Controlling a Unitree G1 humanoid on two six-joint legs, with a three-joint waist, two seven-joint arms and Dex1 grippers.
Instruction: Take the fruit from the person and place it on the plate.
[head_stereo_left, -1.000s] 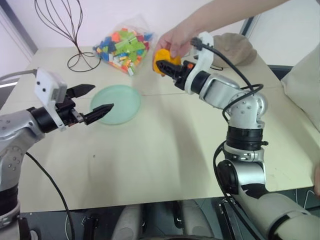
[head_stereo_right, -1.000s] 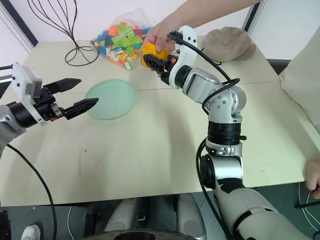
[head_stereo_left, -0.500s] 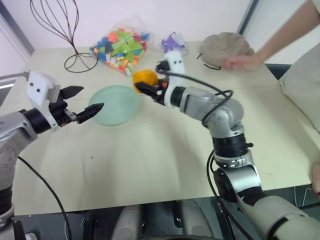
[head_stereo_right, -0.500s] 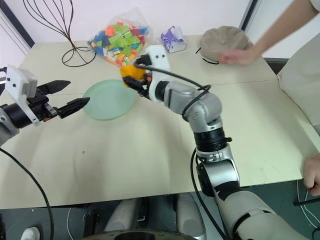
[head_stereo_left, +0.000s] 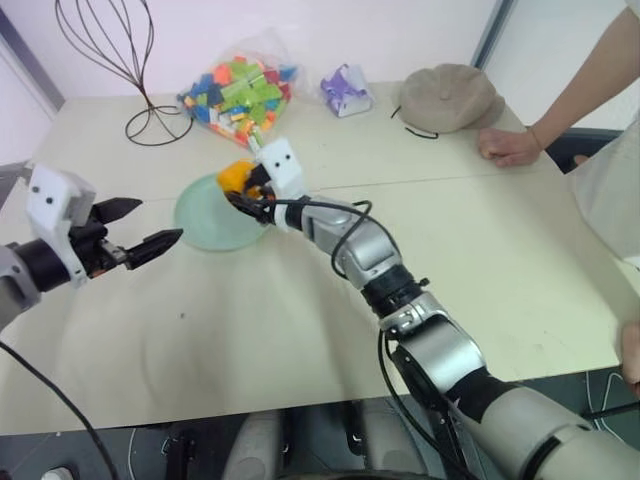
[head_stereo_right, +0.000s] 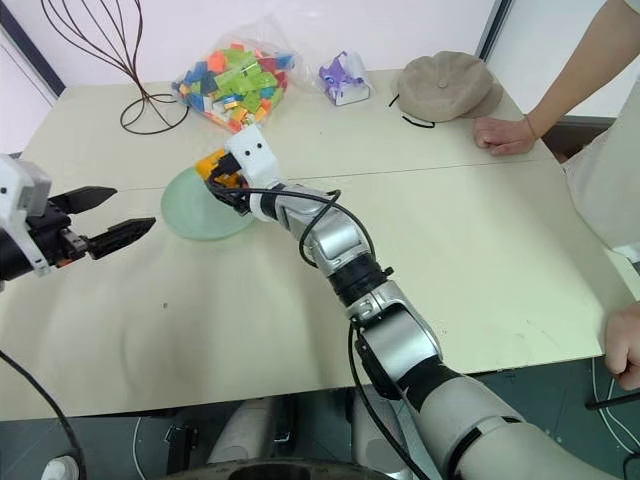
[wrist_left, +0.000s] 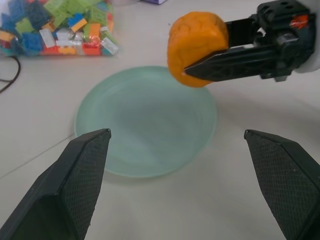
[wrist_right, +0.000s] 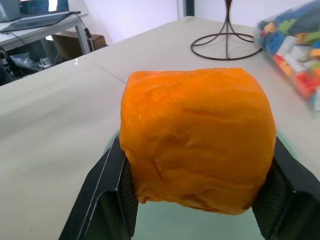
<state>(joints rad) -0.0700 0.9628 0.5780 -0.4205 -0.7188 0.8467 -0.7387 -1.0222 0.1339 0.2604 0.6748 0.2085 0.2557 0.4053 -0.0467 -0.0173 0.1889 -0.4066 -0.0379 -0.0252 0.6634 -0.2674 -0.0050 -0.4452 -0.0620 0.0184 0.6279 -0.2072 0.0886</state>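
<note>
Now the right pincer (head_stereo_left: 238, 193) has the fruit (head_stereo_left: 235, 176) clamped between its black fingers, poised over the far rim of the plate (head_stereo_left: 205, 221). It looks soft and light, dimpling slightly, so a hold across its broad sides suits it. Meanwhile the left pincer (head_stereo_left: 135, 228) hangs wide and empty nearby above the desk (head_stereo_left: 300, 310).

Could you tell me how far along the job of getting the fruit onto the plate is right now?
Handover looks done: the person's hand rests on the table, away from the fruit. In hand: the right hand is shut on the fruit, holding it above the plate's edge. Left: lower it and release. The left hand waits open beside the plate.
</note>
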